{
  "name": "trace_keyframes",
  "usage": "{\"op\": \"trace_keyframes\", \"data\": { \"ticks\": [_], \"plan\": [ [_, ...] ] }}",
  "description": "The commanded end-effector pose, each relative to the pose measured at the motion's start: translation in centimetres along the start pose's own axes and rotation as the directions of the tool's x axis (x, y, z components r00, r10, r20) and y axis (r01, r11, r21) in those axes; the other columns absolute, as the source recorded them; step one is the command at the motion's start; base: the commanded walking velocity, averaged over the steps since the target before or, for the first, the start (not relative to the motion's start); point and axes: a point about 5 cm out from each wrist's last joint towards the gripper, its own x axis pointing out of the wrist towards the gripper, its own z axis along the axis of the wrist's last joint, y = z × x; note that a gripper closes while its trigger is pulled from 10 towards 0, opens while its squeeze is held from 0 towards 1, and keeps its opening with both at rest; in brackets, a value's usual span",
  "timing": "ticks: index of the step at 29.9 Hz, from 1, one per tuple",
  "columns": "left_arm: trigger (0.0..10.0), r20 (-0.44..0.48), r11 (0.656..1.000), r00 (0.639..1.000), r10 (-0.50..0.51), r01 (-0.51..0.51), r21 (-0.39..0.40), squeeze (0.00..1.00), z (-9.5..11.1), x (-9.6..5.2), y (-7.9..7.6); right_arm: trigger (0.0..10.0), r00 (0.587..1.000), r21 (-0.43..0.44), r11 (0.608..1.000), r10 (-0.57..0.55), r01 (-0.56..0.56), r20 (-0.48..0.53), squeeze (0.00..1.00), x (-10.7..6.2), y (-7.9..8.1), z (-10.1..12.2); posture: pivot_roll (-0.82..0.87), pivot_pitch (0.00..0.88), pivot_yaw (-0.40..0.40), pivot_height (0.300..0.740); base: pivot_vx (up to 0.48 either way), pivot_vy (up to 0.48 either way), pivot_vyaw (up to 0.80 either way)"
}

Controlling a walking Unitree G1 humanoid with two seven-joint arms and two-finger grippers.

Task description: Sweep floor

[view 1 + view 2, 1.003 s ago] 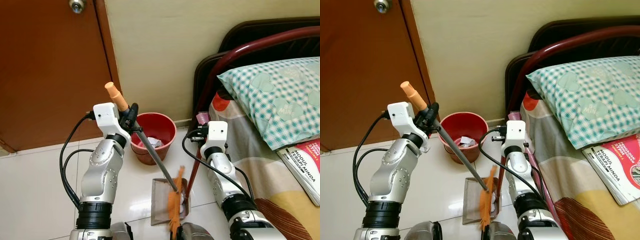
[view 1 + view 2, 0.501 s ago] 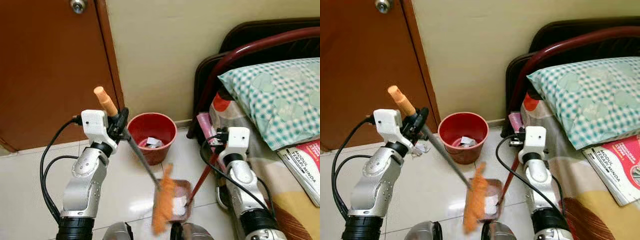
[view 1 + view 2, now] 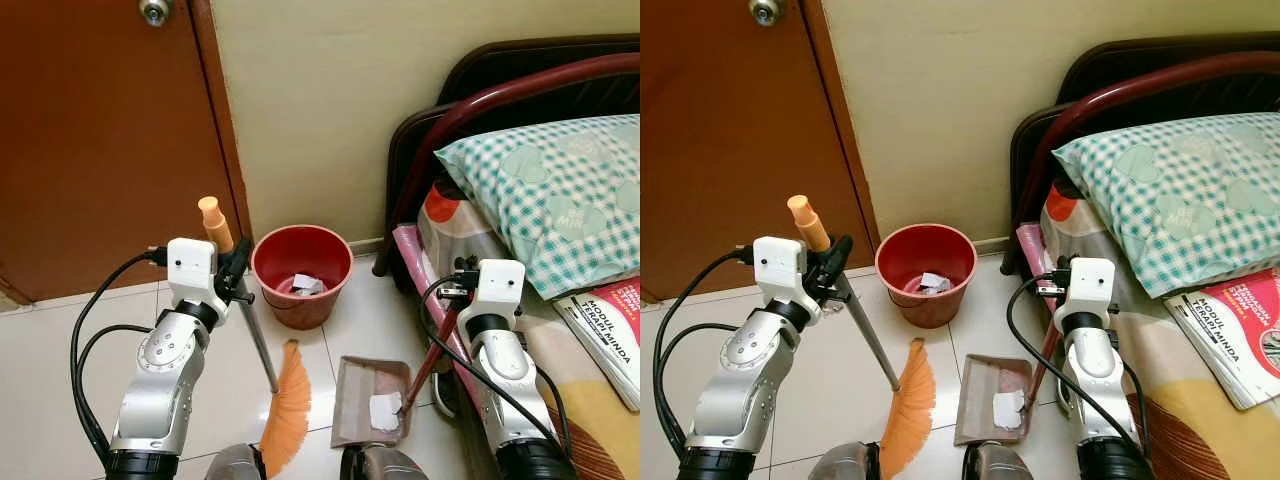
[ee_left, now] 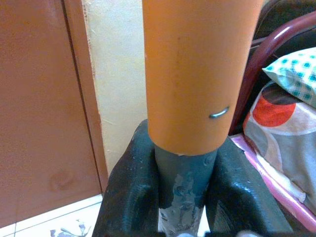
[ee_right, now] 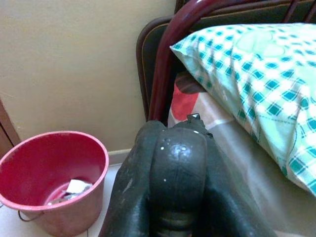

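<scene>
The left gripper (image 4: 180, 197) is clamped on the grey metal pole of the broom (image 3: 257, 340), just below its orange plastic handle cap (image 3: 214, 222). From there the pole slants down and away from the claw to the fan of orange bristles (image 3: 286, 408), whose tips rest on the pale tiled floor (image 3: 60, 350). Beyond the left claw, near the cream wall, stands a round red plastic bucket (image 3: 301, 272) with scraps of white paper in its bottom.

The right gripper (image 5: 170, 163) is closed around the thin dark red handle of the dustpan (image 3: 426, 365). Below that claw the brown flat dustpan tray (image 3: 358, 395) lies on the floor with a white scrap of paper (image 3: 383, 410) in it, just beside the bristles but apart from them. To the right claw's outer side is the bed with a green checked pillow (image 3: 555, 195) and a red-and-white book (image 3: 615, 325), in front of a dark red curved metal bedframe (image 3: 480, 105).
</scene>
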Motion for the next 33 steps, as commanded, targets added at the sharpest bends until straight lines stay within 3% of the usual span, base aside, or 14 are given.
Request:
{"op": "trace_keyframes", "data": {
  "ticks": [1, 8, 11, 14, 19, 27, 33],
  "plan": [
    [10.0, 0.004, 1.0, 1.0, -0.013, 0.013, 0.013, 0.0, 0.1, -0.1, -0.1, 10.0, 1.0, 0.007, 1.0, 0.003, -0.003, 0.01, 0.0, 0.1, 0.2, 0.6, 0.0, 0.094, -0.025, 0.74, -0.24, 0.0, 0.0],
    [10.0, 0.0, 1.0, 1.0, -0.011, 0.011, 0.01, 0.0, 0.0, 0.0, -0.1, 10.0, 0.999, 0.056, 0.998, 0.024, -0.026, 0.04, 0.0, 0.7, 0.7, 1.6, 0.0, 0.093, -0.027, 0.74, -0.171, 0.0, 0.0],
    [10.0, -0.014, 1.0, 1.0, 0.009, -0.009, 0.023, 0.0, -0.5, -0.2, 0.3, 10.0, 0.996, 0.089, 0.994, 0.052, -0.058, 0.078, 0.0, 1.1, 1.3, 3.1, 0.0, 0.093, -0.027, 0.74, 0.0, 0.0, 0.0],
    [10.0, -0.023, 0.993, 0.996, 0.084, -0.082, 0.087, 0.0, -0.9, -0.5, 1.6, 10.0, 0.99, 0.086, 0.992, 0.078, -0.089, 0.12, 0.0, 1.6, 1.7, 4.5, 0.0, 0.095, -0.026, 0.74, 0.0, 0.0, 0.0],
    [10.0, -0.012, 0.954, 0.969, 0.246, -0.239, 0.182, 0.0, -1.3, -1.3, 4.9, 10.0, 0.982, 0.088, 0.988, 0.109, -0.123, 0.154, 0.0, 2.1, 2.1, 5.8, 0.0, 0.097, -0.028, 0.74, 0.0, 0.0, 0.0],
    [10.0, -0.012, 0.923, 0.95, 0.313, -0.302, 0.237, 0.0, -2.0, -1.7, 6.2, 10.0, 0.97, 0.111, 0.979, 0.147, -0.171, 0.193, 0.0, 2.5, 2.8, 7.6, 0.0, 0.092, -0.03, 0.74, 0.0, 0.0, 0.0],
    [10.0, -0.058, 0.88, 0.921, 0.385, -0.347, 0.325, 0.0, -3.9, -2.5, 7.3, 10.0, 0.943, 0.156, 0.952, 0.219, -0.262, 0.249, 0.0, 2.8, 3.9, 10.4, -0.01, 0.082, -0.03, 0.74, 0.0, 0.0, 0.0]
  ]
}}
